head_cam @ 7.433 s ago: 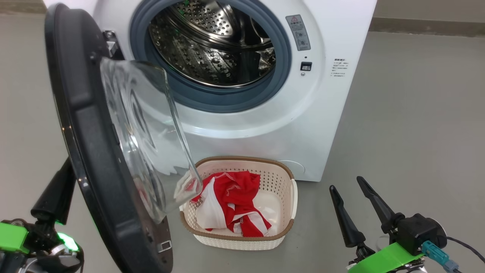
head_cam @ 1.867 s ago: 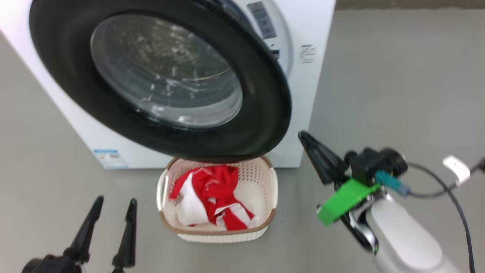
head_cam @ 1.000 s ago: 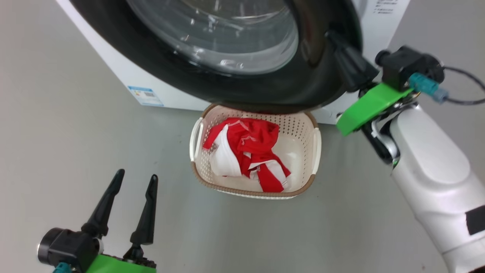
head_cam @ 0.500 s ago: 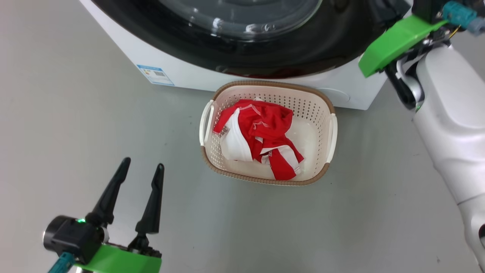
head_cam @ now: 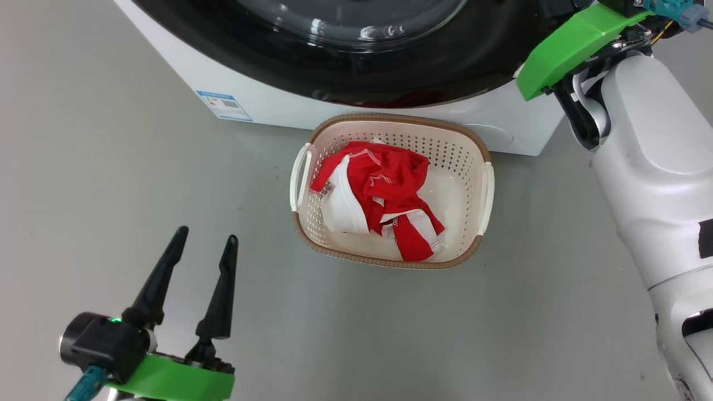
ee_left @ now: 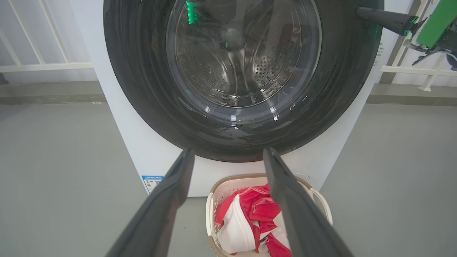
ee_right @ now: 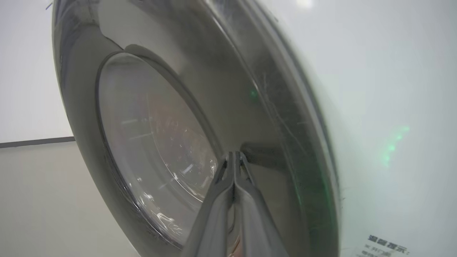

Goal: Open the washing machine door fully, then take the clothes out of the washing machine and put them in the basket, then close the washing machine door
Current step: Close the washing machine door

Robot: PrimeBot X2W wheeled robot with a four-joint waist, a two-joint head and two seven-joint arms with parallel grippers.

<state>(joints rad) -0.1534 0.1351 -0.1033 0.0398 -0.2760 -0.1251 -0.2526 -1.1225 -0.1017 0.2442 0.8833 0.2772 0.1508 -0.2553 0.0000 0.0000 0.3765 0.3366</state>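
The washing machine door (head_cam: pixel 445 67), its black rim around a glass bowl, lies against the front of the white washing machine (head_cam: pixel 267 103). My right gripper (ee_right: pixel 234 154) is shut, and its tips press on the door's (ee_right: pixel 257 107) right rim. It also appears in the left wrist view, my right gripper (ee_left: pixel 360 11) touching the door (ee_left: pixel 142 89). The red and white clothes (head_cam: pixel 384 184) lie in the cream basket (head_cam: pixel 390 119) on the floor below the door. My left gripper (head_cam: pixel 206 235) hangs open and empty, left of and nearer than the basket (ee_left: pixel 221 182).
My right arm's white forearm (head_cam: pixel 657 167) stands just right of the basket. A blue label (head_cam: pixel 223 106) sits low on the machine's front. Grey floor lies all round. White railings (ee_left: pixel 43 66) stand behind the machine on both sides.
The door has swung from wide open to lying against the machine, with my shut right gripper on its rim. The head camera has tilted down. My left gripper has opened and moved lower.
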